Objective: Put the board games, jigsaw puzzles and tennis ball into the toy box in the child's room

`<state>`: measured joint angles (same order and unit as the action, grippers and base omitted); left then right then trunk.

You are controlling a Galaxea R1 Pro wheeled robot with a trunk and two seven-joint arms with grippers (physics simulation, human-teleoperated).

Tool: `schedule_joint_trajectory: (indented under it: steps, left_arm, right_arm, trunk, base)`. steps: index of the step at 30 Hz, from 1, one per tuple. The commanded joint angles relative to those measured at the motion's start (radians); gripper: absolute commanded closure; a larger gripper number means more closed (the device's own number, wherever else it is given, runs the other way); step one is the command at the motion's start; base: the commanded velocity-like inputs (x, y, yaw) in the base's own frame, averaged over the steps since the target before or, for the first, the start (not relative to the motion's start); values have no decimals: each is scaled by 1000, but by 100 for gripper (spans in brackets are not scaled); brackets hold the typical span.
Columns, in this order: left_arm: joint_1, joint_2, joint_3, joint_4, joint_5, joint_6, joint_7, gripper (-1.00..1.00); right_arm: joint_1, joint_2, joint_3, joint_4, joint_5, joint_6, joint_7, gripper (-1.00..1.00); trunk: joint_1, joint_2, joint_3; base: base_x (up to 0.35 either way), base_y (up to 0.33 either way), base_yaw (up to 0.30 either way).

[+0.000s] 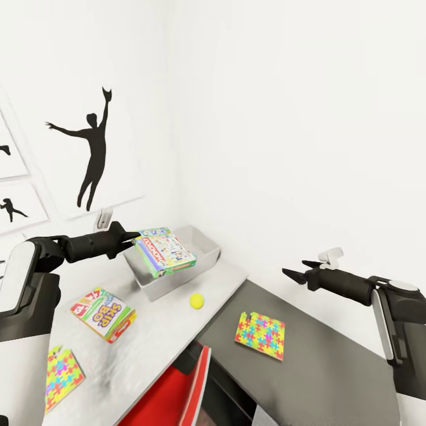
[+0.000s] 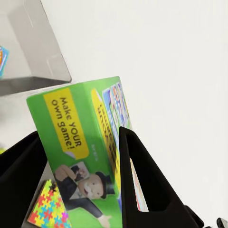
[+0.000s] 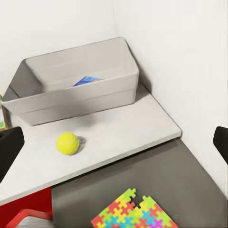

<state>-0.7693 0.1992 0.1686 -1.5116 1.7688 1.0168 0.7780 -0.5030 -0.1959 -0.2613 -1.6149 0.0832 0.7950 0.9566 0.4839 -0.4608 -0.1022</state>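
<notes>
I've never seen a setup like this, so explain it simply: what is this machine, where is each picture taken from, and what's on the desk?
It is a simulated two-armed robot. One picture looks down from its head; the others look along each hand. The left hand grips a green board game short of the grey toy box, which already holds something blue. The right hand is open, holding nothing. On the table lie a SKIP BO box, a tennis ball and two jigsaw puzzles.
</notes>
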Motion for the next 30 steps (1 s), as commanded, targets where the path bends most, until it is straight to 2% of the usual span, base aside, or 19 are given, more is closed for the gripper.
schedule_joint_trajectory:
  steps: [1, 9, 15, 23, 30]
  left_arm:
    - [-1, 0, 1, -1, 14, 1, 10, 100]
    - [0, 5, 3, -1, 14, 5, 15, 100]
    - [1, 27, 2, -6, 17, 10, 16, 100]
    - [6, 29, 2, -10, 17, 11, 17, 100]
    - [10, 29, 2, -11, 16, 11, 17, 100]
  right_arm:
    - [-1, 1, -1, -1, 9, 4, 10, -100]
    - [-1, 1, -1, -1, 9, 4, 10, -100]
    - [0, 1, -1, -1, 9, 4, 10, -100]
    - [2, 2, -2, -1, 9, 1, 10, -100]
    - [3, 1, -2, -1, 9, 2, 10, -100]
  trunk:
    - [1, -2, -2]
    - [1, -2, -2]
    - [1, -2, -2]
    - [1, -2, -2]
    - [1, -2, -2]
  base:
    - [0, 0, -295]
    - [0, 0, -295]
    - [93, 81, -282]
    - [178, 179, -59]
    - [23, 24, -239]
